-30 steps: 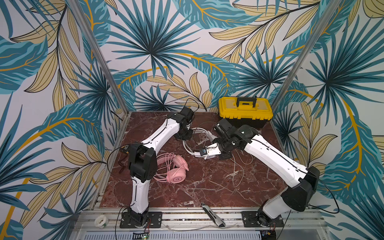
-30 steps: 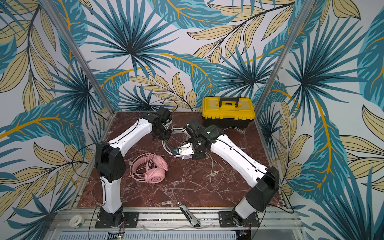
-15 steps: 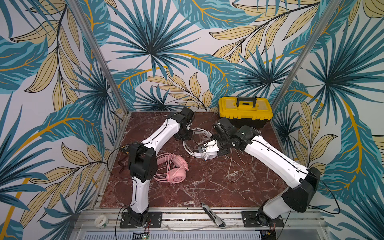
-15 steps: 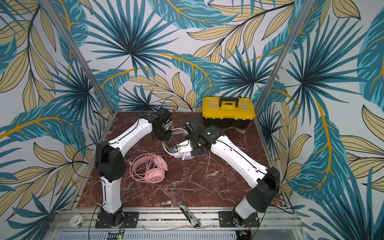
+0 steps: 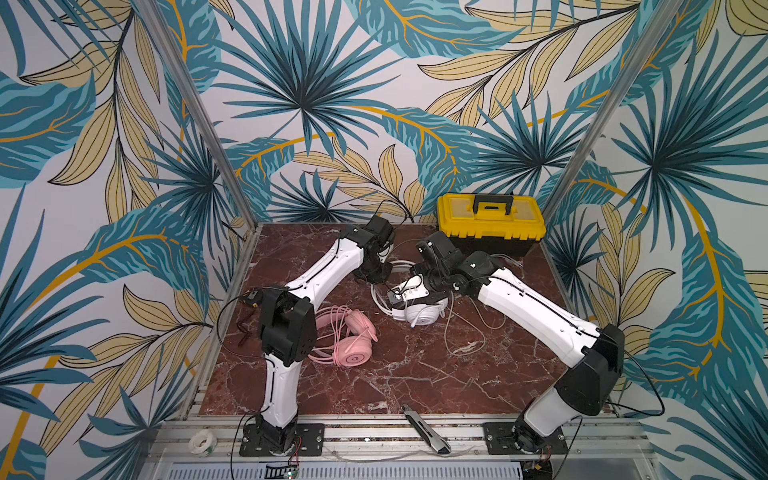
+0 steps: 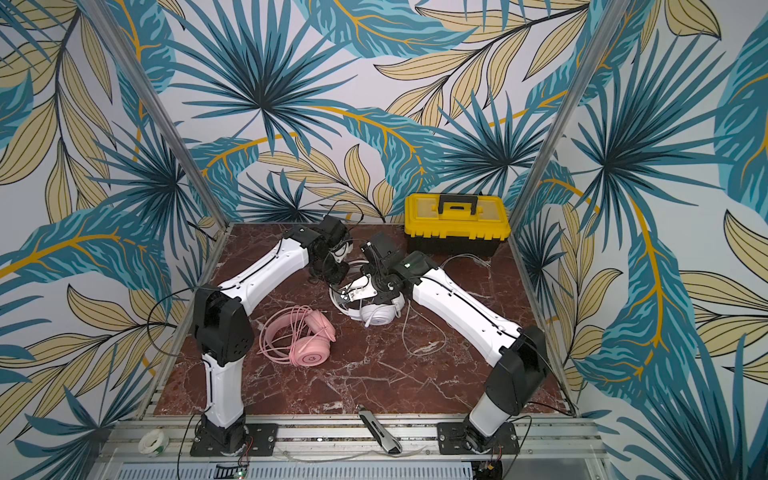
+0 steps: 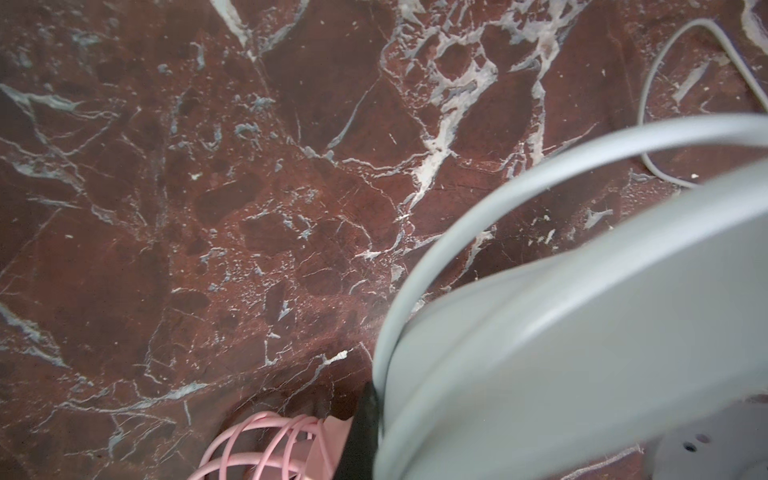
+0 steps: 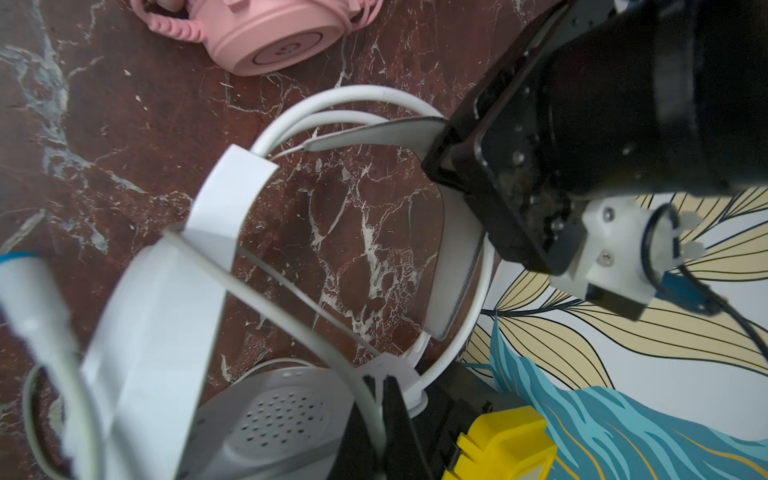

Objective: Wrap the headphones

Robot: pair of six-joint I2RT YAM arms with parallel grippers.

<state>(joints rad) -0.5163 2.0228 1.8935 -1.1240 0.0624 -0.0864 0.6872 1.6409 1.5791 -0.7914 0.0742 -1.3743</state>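
Since a second ago the right gripper [image 5: 395, 296], pinched shut on the white cable [image 5: 448, 332], has edged leftward over the white headphones [image 5: 423, 316] at mid-table (earcup to the front, headband [image 8: 353, 92] arching back-left), the left gripper [image 5: 376, 272] clamped on that headband.

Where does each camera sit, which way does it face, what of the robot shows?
Top views: high at the cell's front, looking down toward the back wall; left arm and right arm, white headset, pink headset, yellow toolbox.
Left wrist: on the left arm, facing the marble table past the white headband; a sliver of the left end effector.
Right wrist: on the right arm, facing the white headset; right end effector pinching the white cable, left end effector clamping the headband.
Shared: pink headset in both wrist views.
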